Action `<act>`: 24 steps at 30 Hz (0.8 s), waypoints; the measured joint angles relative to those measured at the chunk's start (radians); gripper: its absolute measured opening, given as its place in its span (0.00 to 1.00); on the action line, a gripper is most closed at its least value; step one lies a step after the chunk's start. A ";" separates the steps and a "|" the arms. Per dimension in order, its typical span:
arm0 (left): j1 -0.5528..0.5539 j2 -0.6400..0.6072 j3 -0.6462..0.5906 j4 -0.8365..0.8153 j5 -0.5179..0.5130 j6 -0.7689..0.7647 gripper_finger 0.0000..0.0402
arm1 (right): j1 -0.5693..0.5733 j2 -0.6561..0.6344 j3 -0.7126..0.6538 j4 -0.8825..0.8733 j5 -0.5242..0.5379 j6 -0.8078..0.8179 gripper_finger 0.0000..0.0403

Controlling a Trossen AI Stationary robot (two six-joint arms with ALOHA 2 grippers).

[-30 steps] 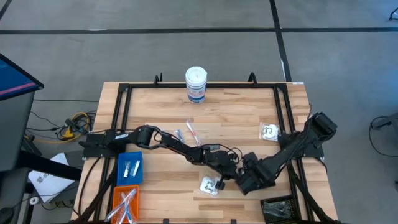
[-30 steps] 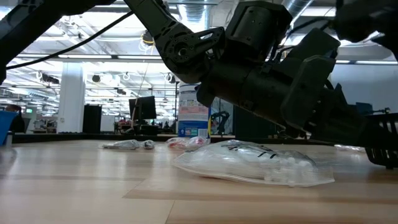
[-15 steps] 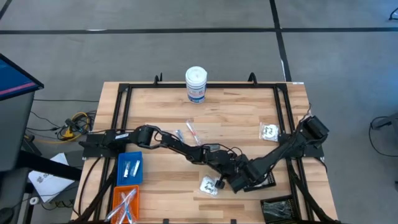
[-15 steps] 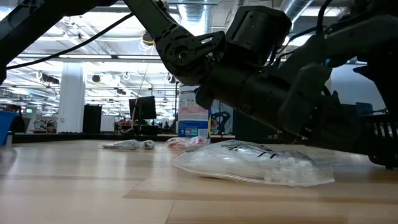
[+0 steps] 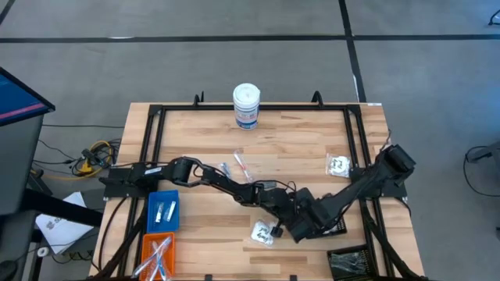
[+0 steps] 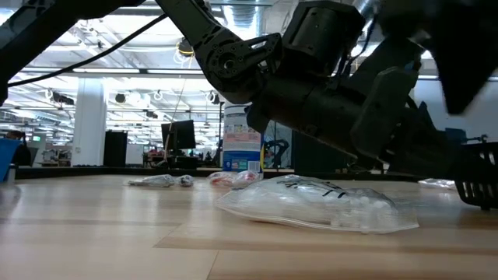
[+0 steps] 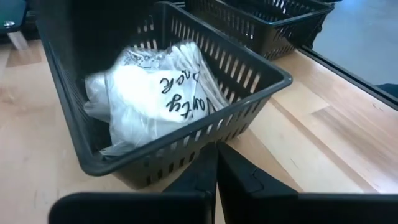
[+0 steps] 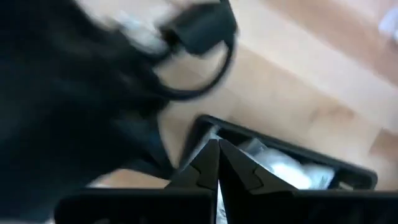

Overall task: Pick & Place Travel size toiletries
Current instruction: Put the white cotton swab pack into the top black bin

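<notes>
Near table edge: clear packet (image 6: 315, 204) with white contents lies loose. Both tools, left tool (image 7: 216, 163) and right tool (image 8: 217, 158), pinched together, empty, crowded just behind it. Between picks, I judge; next move needs jaws parted over the packet. Both wrist views show another packet (image 7: 155, 93) already inside black basket (image 7: 261, 78). Farther back: white canister (image 5: 246, 105).

A large open-plan robotics laboratory or workshop hall is shown. A wooden table (image 5: 289, 133) fitted with a black metal frame (image 5: 152, 125) is set on a grey floor (image 5: 156, 55) marked with dark tape lines. Yellow cables (image 5: 92, 156) are seen on the floor at about 9 o'clock of the table. In the low view, exposed ceiling ducts and strip lights (image 6: 70, 54), white columns (image 6: 89, 120) and distant workstations with a monitor (image 6: 177, 134) are visible behind the table.
</notes>
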 joint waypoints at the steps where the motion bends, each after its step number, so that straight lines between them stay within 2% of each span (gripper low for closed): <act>1: 0.000 0.000 0.000 0.000 0.000 0.000 0.00 | 0.002 0.000 0.026 -0.013 0.029 -0.011 0.00; 7: 0.000 0.000 0.000 -0.002 0.000 0.000 0.00 | 0.035 0.000 0.178 -0.101 0.204 -0.078 0.00; 13: 0.001 0.000 0.000 -0.007 0.012 -0.003 0.00 | 0.063 -0.001 0.280 -0.269 0.351 -0.081 0.00; 16: 0.000 -0.008 -0.001 -0.073 0.032 0.005 0.00 | 0.074 -0.001 0.301 -0.327 0.395 -0.082 0.00; 19: 0.000 -0.039 -0.013 -0.161 0.024 0.045 0.00 | 0.071 -0.005 0.300 -0.323 0.422 -0.166 0.00; 22: 0.000 -0.084 -0.058 -0.158 -0.039 0.049 0.00 | 0.051 -0.015 0.300 -0.327 0.426 -0.276 0.00; 24: 0.000 -0.120 -0.091 -0.157 -0.089 0.060 0.00 | 0.038 -0.013 0.300 -0.323 0.428 -0.284 0.00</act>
